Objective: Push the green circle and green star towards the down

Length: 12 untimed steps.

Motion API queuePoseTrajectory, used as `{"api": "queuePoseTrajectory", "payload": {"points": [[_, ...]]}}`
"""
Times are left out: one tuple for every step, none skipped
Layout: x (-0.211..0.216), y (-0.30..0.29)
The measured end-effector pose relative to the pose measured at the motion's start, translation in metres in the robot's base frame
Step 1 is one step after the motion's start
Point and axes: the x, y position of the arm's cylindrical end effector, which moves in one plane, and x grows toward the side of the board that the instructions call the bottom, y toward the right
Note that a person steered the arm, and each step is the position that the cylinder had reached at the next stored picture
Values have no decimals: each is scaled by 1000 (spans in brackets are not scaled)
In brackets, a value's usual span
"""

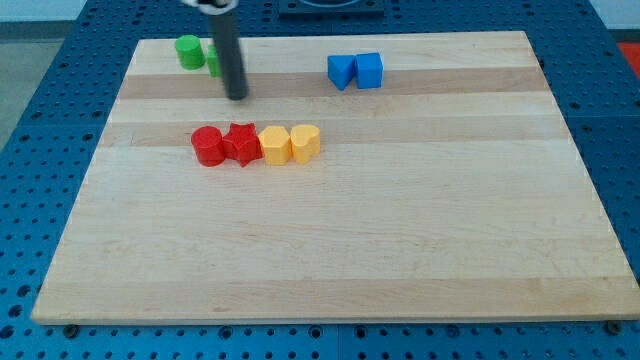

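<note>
The green circle (188,51) sits near the board's top left. The green star (213,60) is just right of it, mostly hidden behind my rod. My tip (236,97) is moving fast over the board just below and right of the green star, apart from the circle. The rod rises from there to the view's top.
A row of blocks lies below the tip: red circle (208,146), red star (241,144), yellow block (274,146), yellow block (305,143). Two blue blocks (343,70) (369,70) sit at the top centre. The wooden board (330,240) lies on a blue perforated table.
</note>
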Motion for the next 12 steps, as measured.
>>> {"api": "queuePoseTrajectory", "payload": {"points": [[-1,-62],[-28,-103],[-71,-119],[-105,-118],[-123,-104],[-121,-91],[-105,-82],[-94,-76],[-91,-59],[-84,-36],[-77,-14],[-76,6]]}}
